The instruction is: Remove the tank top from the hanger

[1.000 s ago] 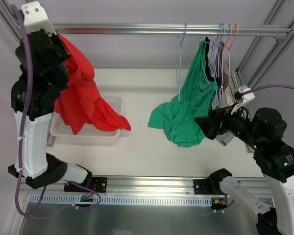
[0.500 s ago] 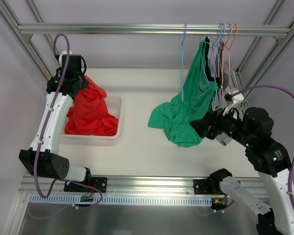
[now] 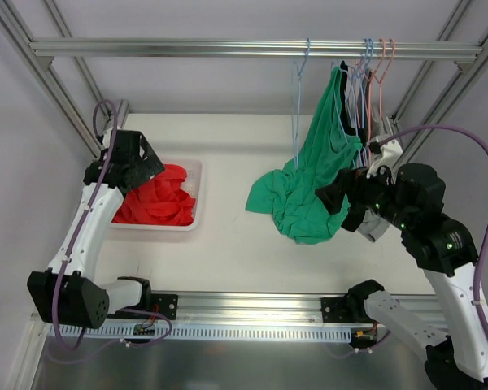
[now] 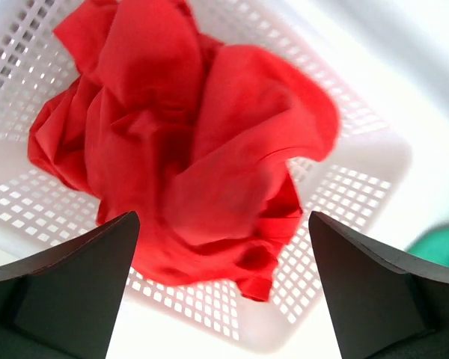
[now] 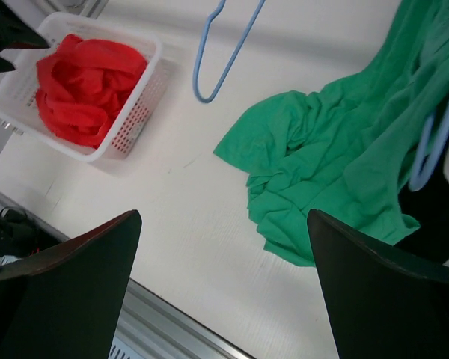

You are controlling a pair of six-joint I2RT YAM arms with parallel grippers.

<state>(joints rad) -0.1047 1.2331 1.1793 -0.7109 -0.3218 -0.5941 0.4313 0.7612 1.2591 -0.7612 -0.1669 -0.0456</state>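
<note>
Table: white, bare in front of my two bases.
Right gripper: my jaws stand wide apart with nothing between them. I hover above the table, near the low folds of the green tank top.
Left gripper: my fingers are spread wide and hold nothing. I hang straight above the basket.
Basket: white, perforated, on the left side of the table.
Red tank top: lies crumpled inside the basket, clear of my left fingers.
Green tank top: its upper part hangs from a hanger at the right, and its lower part is bunched on the table.
Hanger: light blue, as far as I can tell among the crowded hooks. The green straps loop over it.
Empty hanger: light blue and bare, hanging just left of the green tank top.
Dark garment: hangs behind the green one, partly hidden.
Rail: a metal bar across the far side, carrying all the hooks.
</note>
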